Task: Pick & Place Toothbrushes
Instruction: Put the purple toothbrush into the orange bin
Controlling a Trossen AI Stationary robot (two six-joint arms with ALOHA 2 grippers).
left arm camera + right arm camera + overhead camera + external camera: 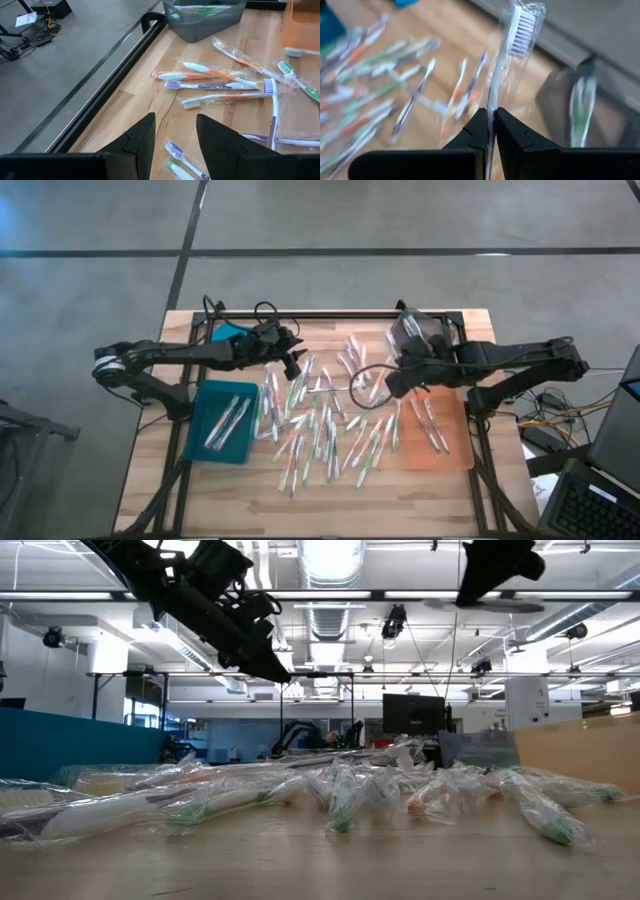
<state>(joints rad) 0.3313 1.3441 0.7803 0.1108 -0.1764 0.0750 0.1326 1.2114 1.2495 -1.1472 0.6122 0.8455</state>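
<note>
so, right gripper point(491, 117): fingers clamped on one wrapped toothbrush point(512, 47), bristles up, lifted above the table point(230, 490)
left gripper point(175, 132): fingers apart, holding nothing, above the table's far edge
loose brushes point(320, 425): dozens, too many to count
teal tray point(205, 445): two brushes
orange tray point(455, 445): a few
arms: two

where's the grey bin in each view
High view: grey bin at the table's far edge, by the right gripper.
Low view: right of centre, behind the brushes.
Left wrist view: at the top.
Right wrist view: blurred, lower right.
Shared landmark: green toothbrush inside it.
</note>
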